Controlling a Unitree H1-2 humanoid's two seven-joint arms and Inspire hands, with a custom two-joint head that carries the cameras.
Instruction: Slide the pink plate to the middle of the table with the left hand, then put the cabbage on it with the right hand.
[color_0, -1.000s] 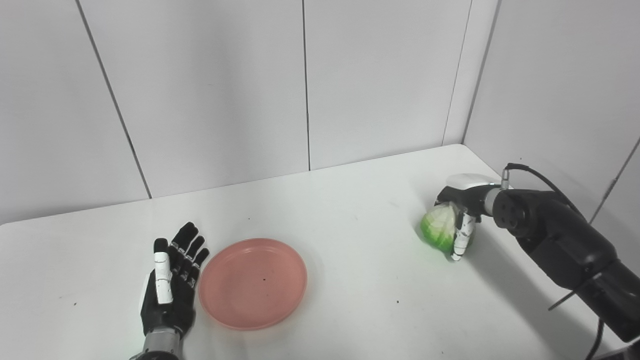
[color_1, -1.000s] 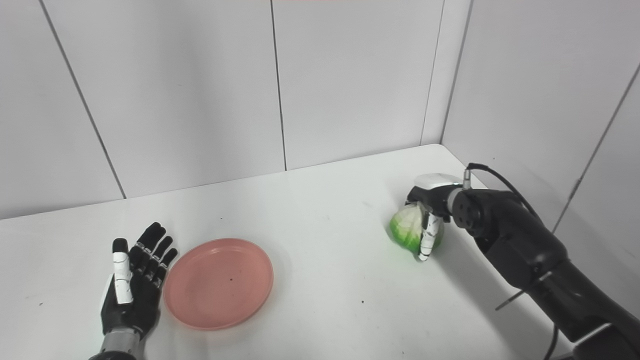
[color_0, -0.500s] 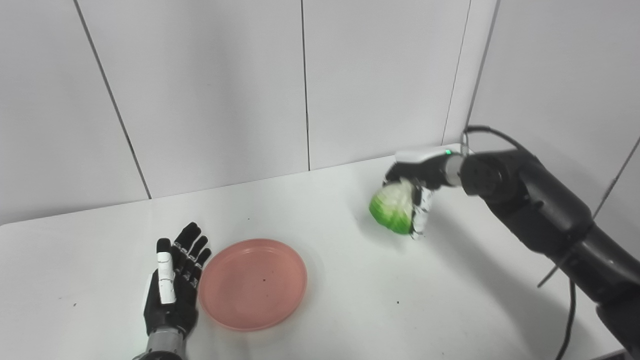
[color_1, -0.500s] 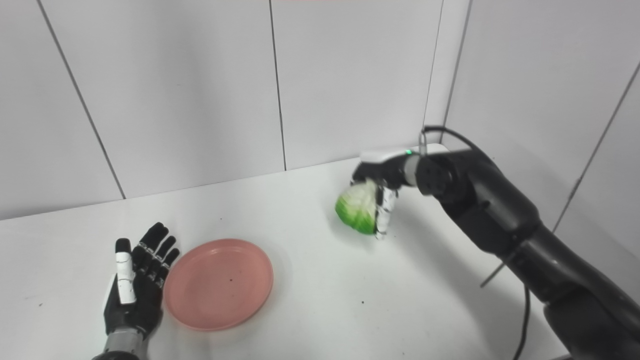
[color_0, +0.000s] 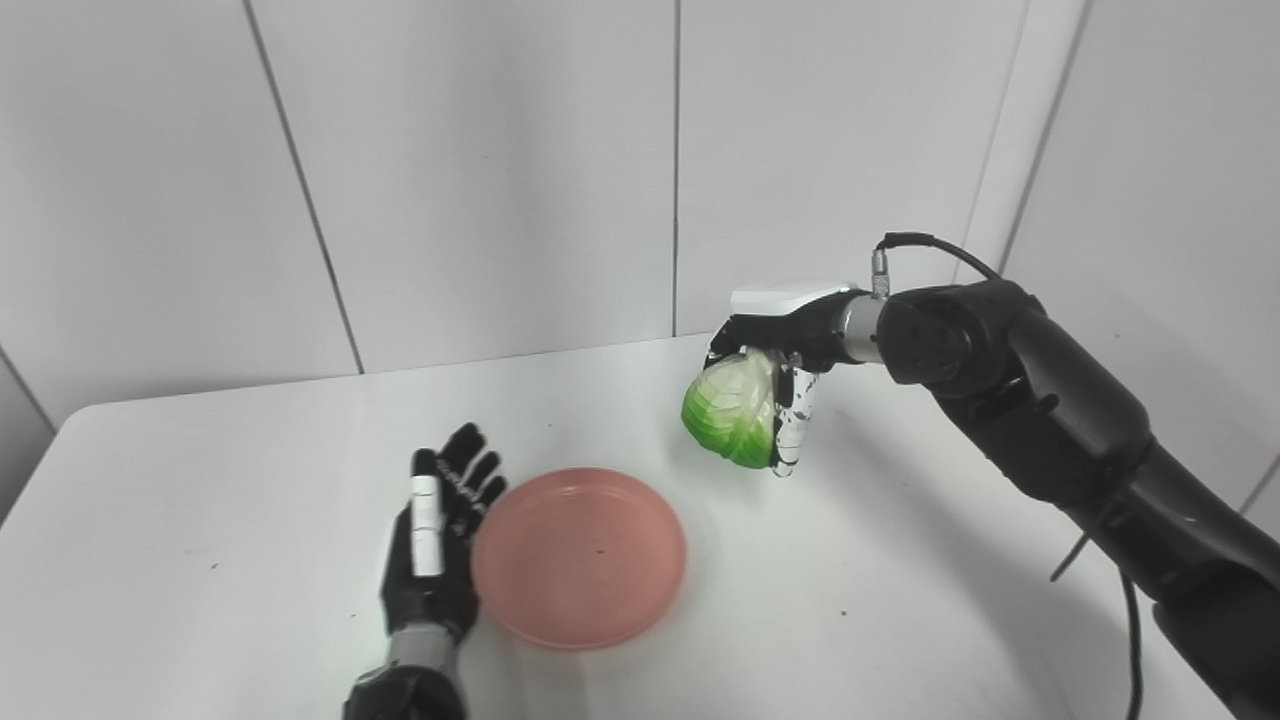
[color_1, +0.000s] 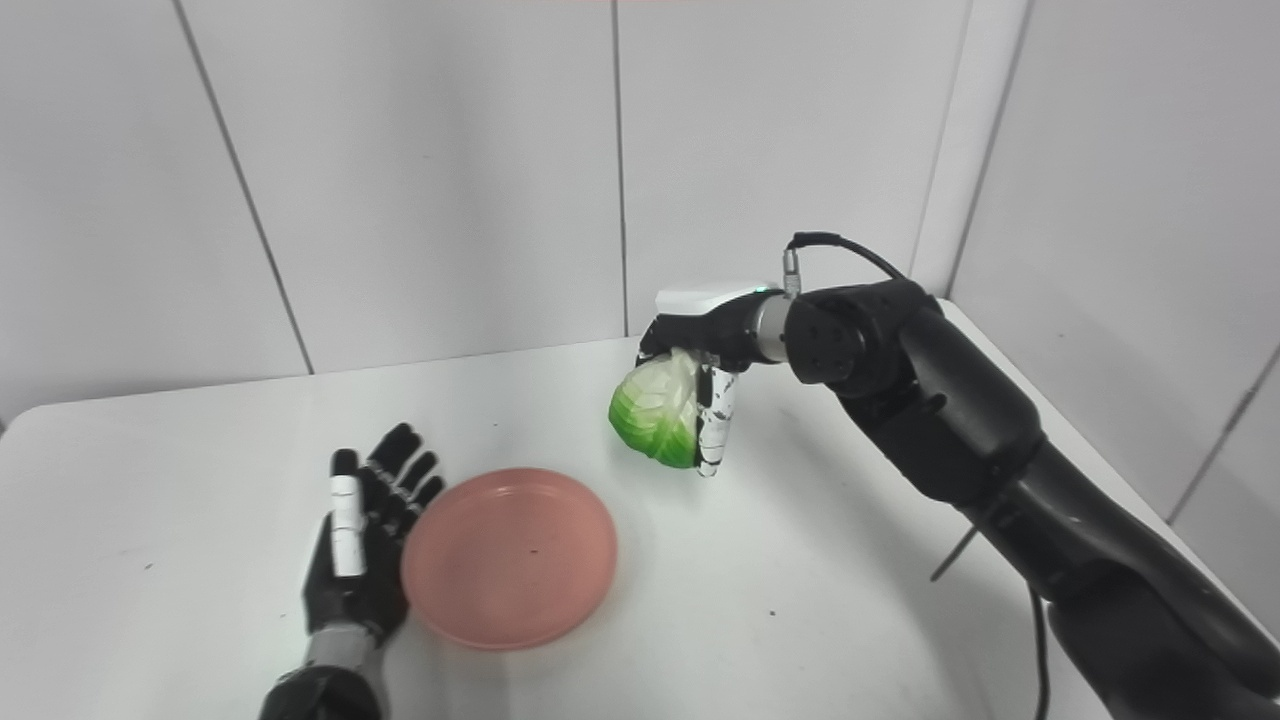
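On the table (color_0: 900, 600): plate (color_0: 579, 556) near the middle, left hand (color_0: 435, 545) flat just beside its left rim. Up and right of the plate, above the table: cabbage (color_0: 730, 408), inside the right hand (color_0: 775, 375).

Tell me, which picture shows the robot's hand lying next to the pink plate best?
The left eye view, slightly: the left hand lies open beside the pink plate, nearer the picture's middle, with a little more wrist showing. The right eye view shows the same hand whole too, only further left.
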